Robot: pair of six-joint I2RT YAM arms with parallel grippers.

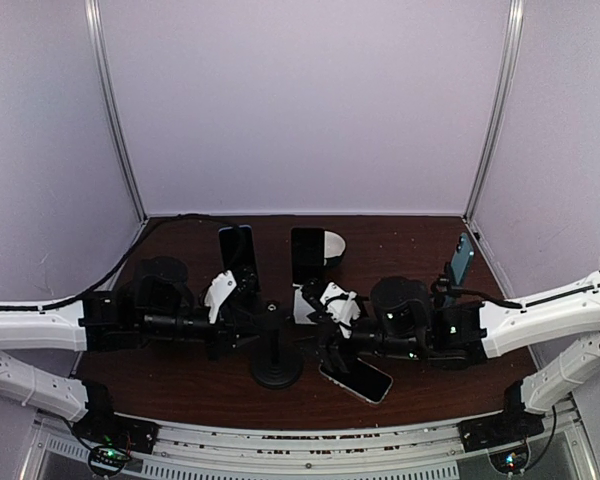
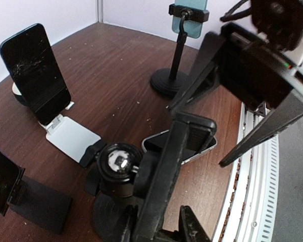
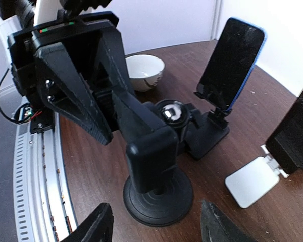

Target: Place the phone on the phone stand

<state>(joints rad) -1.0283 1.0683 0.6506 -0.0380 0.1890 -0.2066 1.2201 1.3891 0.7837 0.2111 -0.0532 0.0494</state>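
Close to the near edge of the bench (image 1: 180, 385), the phone (image 1: 356, 379) lies flat just right of the stand (image 1: 277, 372), not yet lifted. Over it your right claw (image 3: 156, 204) hangs with fingers spread wide and nothing between them. Your left claw (image 1: 263, 312) reaches in from the left and appears clamped on the stand's head. The danger lies in the crowding. Both claws work over the same patch, so a low reach for the phone could knock the left fingers or the stand's post. A thin phone lying flat on wood gives little to pinch, and a glancing touch may skid it toward the near edge. If the left claw pulls while you work, the stand could tip on its round foot. Along the far edge stand two dark phones (image 1: 236, 250) (image 1: 308, 255) on their own props, a white bowl (image 1: 333, 245), and a blue phone (image 1: 462, 262) toward the far right corner. From above you cannot make out the stand's cradle. The left wrist view shows the phone only in part behind the stand's head, and the right wrist view shows none of it. Whether the right fingers touch the phone cannot be told.
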